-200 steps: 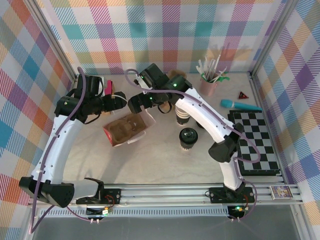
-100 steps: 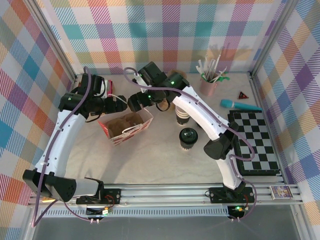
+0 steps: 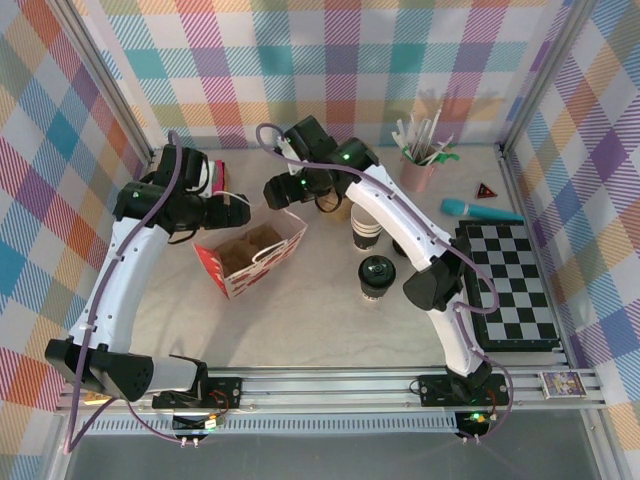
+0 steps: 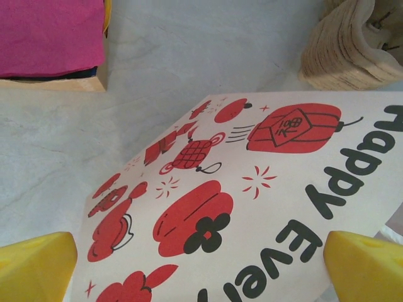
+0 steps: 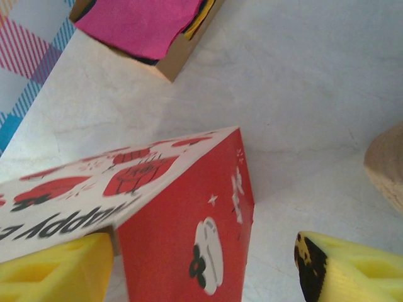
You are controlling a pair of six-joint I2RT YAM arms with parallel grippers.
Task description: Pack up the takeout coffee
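The left gripper (image 3: 238, 208) has its jaws wide apart. In the left wrist view its two yellow fingers (image 4: 34, 267) sit at the two lower corners, and between them lies the broad white face of a paper bag (image 3: 268, 264). This bag is white and red, with red lantern prints and black letters, and it stands on the pale tabletop (image 3: 310, 320) with its mouth open upward. I cannot tell if these fingers touch the paper. Beyond the fingertips, a low wooden box with a pink cloth (image 4: 47, 31) is on one side and a stack of tan cardboard-pulp cup carriers is on the other. The right gripper (image 3: 284, 198) is open too. In the right wrist view one yellow finger (image 5: 53, 274) is just under the white face of the bag, while the other is apart from the red side panel, so the corner of the bag stands between the jaws and is not pinched. The takeout coffee (image 3: 377, 272), a small paper cup with a round black plastic lid, stands upright on the table outside the bag. It is well apart from both grippers, to the right of the right gripper and nearer to the arm bases. Farther to the right are a pink cup full of sticks (image 3: 418, 168), a teal tool (image 3: 480, 210) and a black-and-white chessboard (image 3: 510, 285).
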